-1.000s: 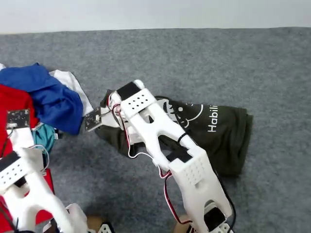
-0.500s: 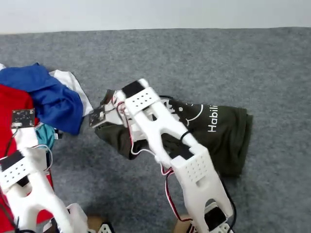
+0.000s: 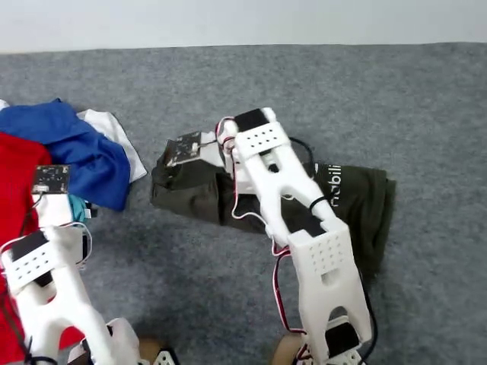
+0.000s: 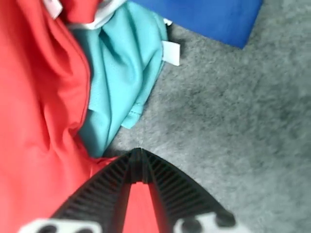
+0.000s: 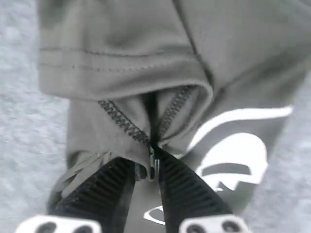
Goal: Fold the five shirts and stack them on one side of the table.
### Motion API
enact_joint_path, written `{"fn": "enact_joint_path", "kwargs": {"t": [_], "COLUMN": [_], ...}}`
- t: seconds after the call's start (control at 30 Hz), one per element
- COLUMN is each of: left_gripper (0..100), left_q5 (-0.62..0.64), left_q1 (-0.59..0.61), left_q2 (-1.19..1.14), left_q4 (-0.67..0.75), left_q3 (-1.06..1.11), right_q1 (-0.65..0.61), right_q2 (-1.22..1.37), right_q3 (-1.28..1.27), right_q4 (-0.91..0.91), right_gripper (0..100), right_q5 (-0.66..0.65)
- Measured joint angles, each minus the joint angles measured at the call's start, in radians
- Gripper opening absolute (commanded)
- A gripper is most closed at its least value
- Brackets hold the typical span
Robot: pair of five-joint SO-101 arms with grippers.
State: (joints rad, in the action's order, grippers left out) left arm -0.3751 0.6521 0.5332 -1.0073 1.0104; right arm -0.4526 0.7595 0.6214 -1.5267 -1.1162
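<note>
The olive shirt (image 3: 354, 205) lay on its own near the middle of the counter (image 3: 380, 99), its printed side up and its left part bunched into a thick roll. The right gripper (image 5: 152, 162) had its fingers clamped on a stitched hem of that roll, the cloth puckering where they pinched it.

Off to the left sat the unfolded heap: the blue shirt (image 3: 84, 152) on top, the white shirt (image 3: 106, 122) poking out behind it, the red shirt (image 3: 19, 163) at the edge and the teal shirt (image 4: 121, 73) tucked between red and blue. The left gripper (image 4: 137, 154) hung over the red shirt's edge just beside the teal one, its fingers together and, as far as I could tell, holding nothing.

This looked like the first shirt's fold, with the other four untouched. The next move probably called for carrying the pinched hem across the shirt's body and laying it flat before letting go, so the roll would not spring back.

Against a second earlier, the right arm had swung up and rightward, dragging the shirt's near edge with it and covering more of the print. The left arm had edged slightly toward the heap.
</note>
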Motion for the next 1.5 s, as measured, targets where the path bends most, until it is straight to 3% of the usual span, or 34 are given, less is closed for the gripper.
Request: {"fn": "enact_joint_path", "kwargs": {"t": [0.17, 0.37, 0.57, 0.87, 1.4, 1.5], "left_gripper": [0, 0, 0, 0, 0, 0], "left_q5": [0.0, 0.0, 0.0, 0.0, 0.0, 0.0], "left_q1": [-0.035, -0.066, -0.068, -0.068, -0.068, -0.068], "left_q2": [0.0, 0.0, 0.0, 0.0, 0.0, 0.0], "left_q4": [0.0, 0.0, 0.0, 0.0, 0.0, 0.0], "left_q3": [0.0, 0.0, 0.0, 0.0, 0.008, 0.008], "right_q1": [0.031, 0.035, 0.017, -0.112, -0.213, -0.216], "right_q2": [0.0, 0.002, -0.002, -0.06, 0.055, 0.083], "right_q3": [0.0, 0.0, 0.048, 0.146, 0.152, 0.152], "right_q4": [0.068, 0.077, -0.005, -0.221, -0.204, -0.173], "right_gripper": [4.2, 18.8, 18.7, 18.9, 18.5, 12.9], "right_q5": [0.003, 0.095, 0.163, 0.287, 0.35, 0.35]}}
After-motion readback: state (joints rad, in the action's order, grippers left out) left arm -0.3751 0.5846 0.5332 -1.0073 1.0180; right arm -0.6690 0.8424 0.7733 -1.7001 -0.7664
